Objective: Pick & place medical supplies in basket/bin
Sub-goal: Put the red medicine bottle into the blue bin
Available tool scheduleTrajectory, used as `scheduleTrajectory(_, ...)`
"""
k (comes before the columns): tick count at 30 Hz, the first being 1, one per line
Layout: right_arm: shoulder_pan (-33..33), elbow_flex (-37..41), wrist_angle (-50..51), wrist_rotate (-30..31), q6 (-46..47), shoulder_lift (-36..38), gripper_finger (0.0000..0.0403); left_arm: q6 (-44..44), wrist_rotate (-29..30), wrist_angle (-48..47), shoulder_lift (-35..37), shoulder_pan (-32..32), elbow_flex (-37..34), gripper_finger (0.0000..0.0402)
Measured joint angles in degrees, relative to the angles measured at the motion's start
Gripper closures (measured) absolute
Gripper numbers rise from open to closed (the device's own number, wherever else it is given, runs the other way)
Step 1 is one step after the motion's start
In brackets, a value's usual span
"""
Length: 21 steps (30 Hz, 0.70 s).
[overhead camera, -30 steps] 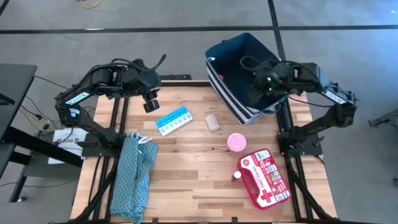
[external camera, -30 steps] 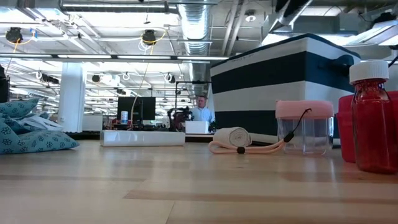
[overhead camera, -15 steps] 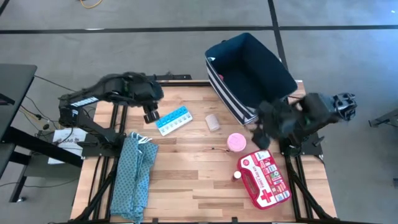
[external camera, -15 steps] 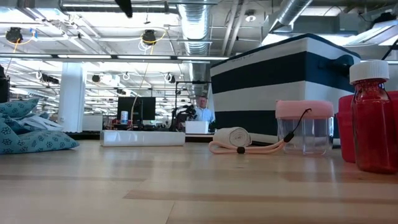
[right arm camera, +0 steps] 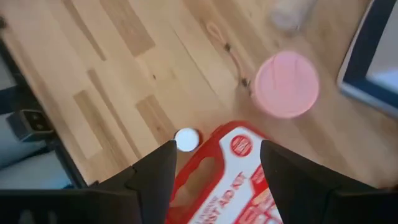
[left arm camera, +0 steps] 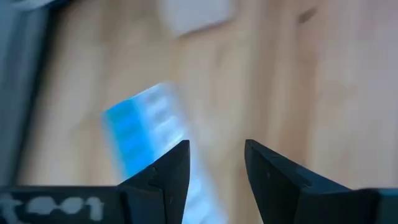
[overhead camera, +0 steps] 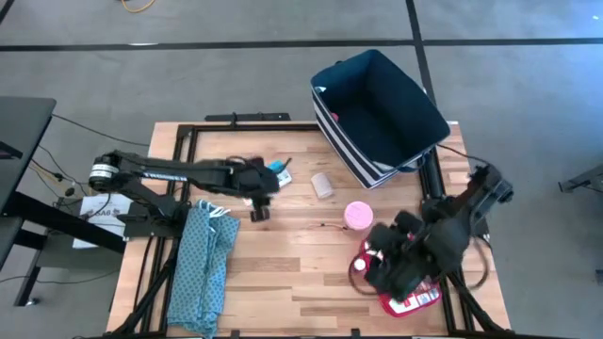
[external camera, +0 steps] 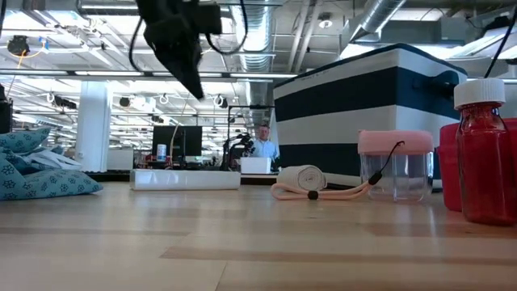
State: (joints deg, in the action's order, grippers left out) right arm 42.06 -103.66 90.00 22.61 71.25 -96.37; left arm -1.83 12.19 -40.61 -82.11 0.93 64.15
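Observation:
My left gripper (overhead camera: 258,209) (left arm camera: 214,155) hangs open above the table, just near of the light blue pill organizer strip (overhead camera: 276,173) (left arm camera: 140,134), touching nothing. My right gripper (right arm camera: 214,163) is open over the far end of the red-and-white first aid pouch (overhead camera: 415,292) (right arm camera: 233,177), which lies flat on the table's right near part. The clear jar with a pink lid and the beige bandage roll (overhead camera: 322,185) (external camera: 303,178) sit between the pouch and the navy bin (overhead camera: 377,108). I see a small pink item in the navy bin, but no white stick.
The folded teal patterned cloth (overhead camera: 203,259) lies on the table's left near part. A small red bottle with a white cap (right arm camera: 186,139) (external camera: 483,153) stands beside the pouch. A thin cord (right arm camera: 227,43) trails near the pink-lidded jar. Bare wood lies at the middle near edge.
My left gripper has swung from the far left corner toward the table's middle and down, to beside the pill organizer. My right gripper has left the space over the bin and come toward the near edge, down over the first aid pouch. No supply has moved.

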Motion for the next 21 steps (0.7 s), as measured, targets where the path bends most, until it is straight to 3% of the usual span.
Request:
scheduleTrajectory(3, 1.6, 0.0, 0.0, 0.9, 5.9, -4.3, 0.0172, 0.0, -3.7, 14.5, -0.5, -1.1, -7.9, 0.0256)
scheduleTrajectory(8, 3.0, 0.0, -0.4, 1.4, 12.3, -11.0, 0.0172, -0.6, -2.6, 28.1, -0.5, -2.4, -17.6, 0.0256)
scheduleTrajectory(13, 3.2, 0.0, -0.6, 2.7, 16.9, -16.8, 0.0172, -1.9, -2.9, 33.3, -0.4, -3.8, -22.2, 0.0256)
scheduleTrajectory(21, 4.6, 0.0, -1.4, 4.6, 25.0, -20.9, 0.0172, -0.4, -2.8, 36.1, -0.4, -5.1, -22.8, 0.0256)
